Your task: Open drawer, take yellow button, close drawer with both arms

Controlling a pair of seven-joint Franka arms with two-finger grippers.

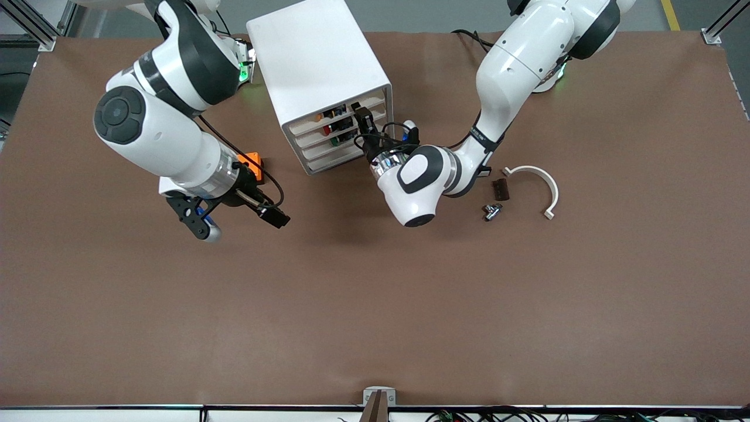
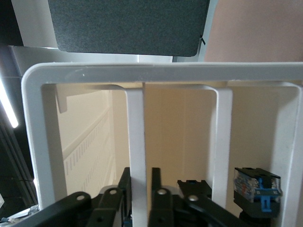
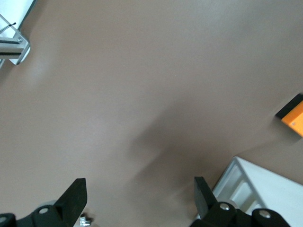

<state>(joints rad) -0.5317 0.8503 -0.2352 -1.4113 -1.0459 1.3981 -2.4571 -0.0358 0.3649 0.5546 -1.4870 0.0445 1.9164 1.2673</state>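
The white cabinet (image 1: 319, 64) stands toward the robots' bases, its four drawers facing the left arm. My left gripper (image 1: 362, 117) is at the front of the top drawer (image 1: 345, 111). In the left wrist view its fingers (image 2: 124, 189) are closed on either side of a white upright rib (image 2: 137, 142) of the drawer front. A small black and blue part (image 2: 258, 187) sits in a nearby compartment; no orange cap shows on it. My right gripper (image 1: 237, 218) hangs open and empty over bare table, also seen in its wrist view (image 3: 139, 198).
An orange cube (image 1: 253, 163) lies beside the cabinet, toward the right arm's end, and shows in the right wrist view (image 3: 292, 118). A white curved piece (image 1: 538, 179), a small dark block (image 1: 500, 189) and a metal part (image 1: 492, 211) lie toward the left arm's end.
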